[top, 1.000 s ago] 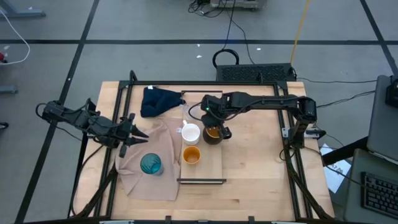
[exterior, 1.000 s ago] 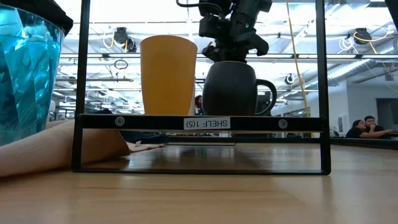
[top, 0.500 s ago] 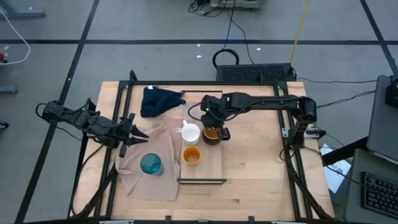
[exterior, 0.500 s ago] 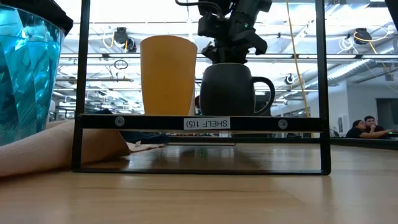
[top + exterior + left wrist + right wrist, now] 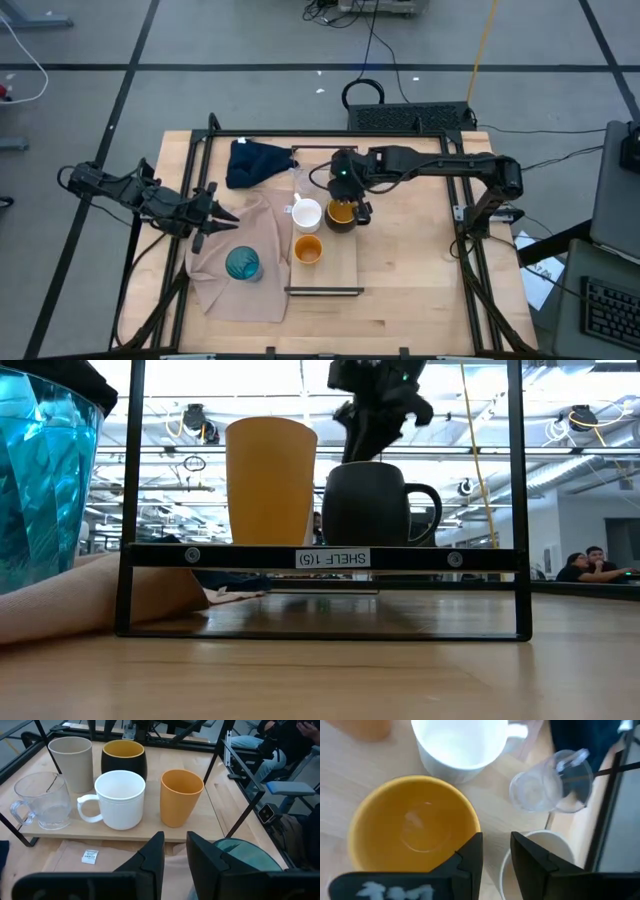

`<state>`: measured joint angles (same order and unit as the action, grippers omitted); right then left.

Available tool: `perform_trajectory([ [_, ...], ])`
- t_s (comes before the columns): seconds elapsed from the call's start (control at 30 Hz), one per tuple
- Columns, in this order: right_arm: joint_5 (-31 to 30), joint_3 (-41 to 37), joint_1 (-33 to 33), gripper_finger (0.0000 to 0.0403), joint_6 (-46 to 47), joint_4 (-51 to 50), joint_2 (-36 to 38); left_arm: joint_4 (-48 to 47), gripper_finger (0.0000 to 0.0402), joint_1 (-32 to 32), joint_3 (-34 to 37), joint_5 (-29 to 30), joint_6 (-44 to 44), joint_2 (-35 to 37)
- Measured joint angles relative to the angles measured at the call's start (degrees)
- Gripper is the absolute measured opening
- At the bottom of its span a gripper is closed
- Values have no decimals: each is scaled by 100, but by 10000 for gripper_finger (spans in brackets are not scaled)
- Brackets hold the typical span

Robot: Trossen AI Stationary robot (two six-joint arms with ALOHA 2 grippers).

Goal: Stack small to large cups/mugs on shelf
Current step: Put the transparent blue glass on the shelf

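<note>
On the light-wood shelf (image 5: pixel 345 262) stand the dark-handled orange mug (image 5: pixel 342 213), the white mug (image 5: pixel 306 213) and the small orange cup (image 5: pixel 307 250). The left wrist view also shows the clear glass (image 5: pixel 42 802) and the beige-grey cup (image 5: pixel 72 762) on the shelf. The teal ribbed tumbler (image 5: pixel 242 264) stands on the beige cloth (image 5: pixel 255 295). My right gripper (image 5: pixel 344 190) hangs just above the dark mug's rim (image 5: pixel 372 438), clear of it, with a narrow gap between its fingers (image 5: pixel 496 852). My left gripper (image 5: pixel 222 215) waits at the table's left, also with a narrow gap (image 5: pixel 175 850).
A dark blue cloth (image 5: pixel 255 160) lies at the far left of the table. The shelf's black end frame (image 5: pixel 320 557) stands at its near end. Bare tabletop (image 5: pixel 420 270) lies right of the shelf. People sit in the room beyond (image 5: pixel 590 565).
My right gripper has come away from the dark-handled mug's rim and gone up. The mug stays upright on the shelf beside the white mug.
</note>
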<state>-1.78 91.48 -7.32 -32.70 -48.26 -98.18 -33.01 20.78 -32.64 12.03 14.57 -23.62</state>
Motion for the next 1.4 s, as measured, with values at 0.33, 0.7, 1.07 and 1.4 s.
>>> perform_trajectory([
  [0.33, 2, 0, 530, 91, 527, 39, 1047, 11, 81, -1, 0, -2, 227, -1],
  [0.7, 7, 0, 1154, 91, 1417, -7, 1867, 1506, 81, -2, 0, -649, 781, -443],
  [1.07, 31, -411, 1504, 91, 1875, 17, 1897, 3328, 81, 0, -2, -1376, -646, -1633],
  [1.4, 29, -1024, 1531, 91, 1887, 445, 1896, 3103, 126, 101, -67, -1567, 318, -2310],
])
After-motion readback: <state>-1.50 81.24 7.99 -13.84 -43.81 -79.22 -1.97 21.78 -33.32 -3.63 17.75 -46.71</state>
